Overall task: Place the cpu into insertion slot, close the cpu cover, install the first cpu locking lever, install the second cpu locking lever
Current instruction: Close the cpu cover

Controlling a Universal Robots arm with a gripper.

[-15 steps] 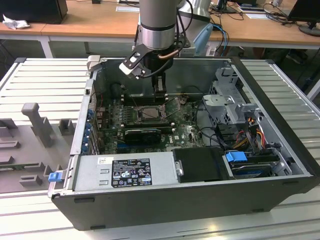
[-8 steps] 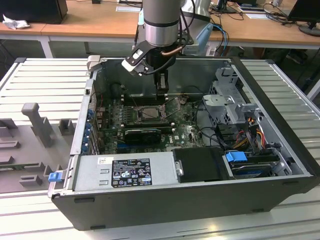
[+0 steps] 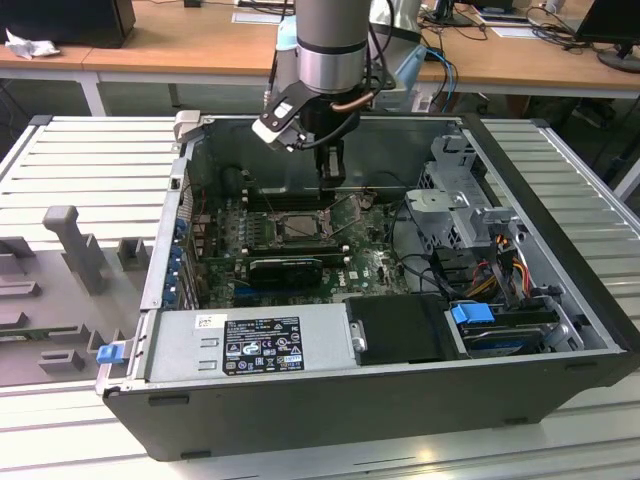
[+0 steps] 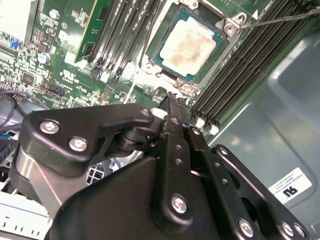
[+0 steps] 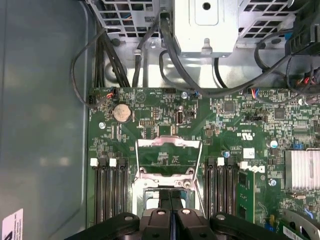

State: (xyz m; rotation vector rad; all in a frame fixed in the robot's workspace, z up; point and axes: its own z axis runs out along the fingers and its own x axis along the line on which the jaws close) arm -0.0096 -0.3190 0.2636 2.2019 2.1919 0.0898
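The cpu (image 4: 190, 42), a tan-grey square chip, lies flat in the insertion slot (image 4: 220, 47) on the green motherboard. In the exterior view the insertion slot (image 3: 298, 226) sits mid-board, just below my gripper (image 3: 332, 178). The cpu cover (image 5: 169, 160), a silvery frame with a large window, stands flipped open beyond the slot, the board showing through it. My gripper (image 4: 172, 100) hangs over the slot's edge near the cover's hinge, its black fingers (image 5: 159, 207) pressed together with nothing between them. A thin wire lever (image 4: 280, 17) sticks out past one corner of the slot.
Black memory slots (image 5: 110, 192) flank the socket on both sides. The case wall (image 4: 270, 135) is close by. Cables (image 5: 175, 60) and a metal drive cage (image 3: 455, 195) stand at the exterior view's right; the power supply (image 3: 250, 345) lies at the front.
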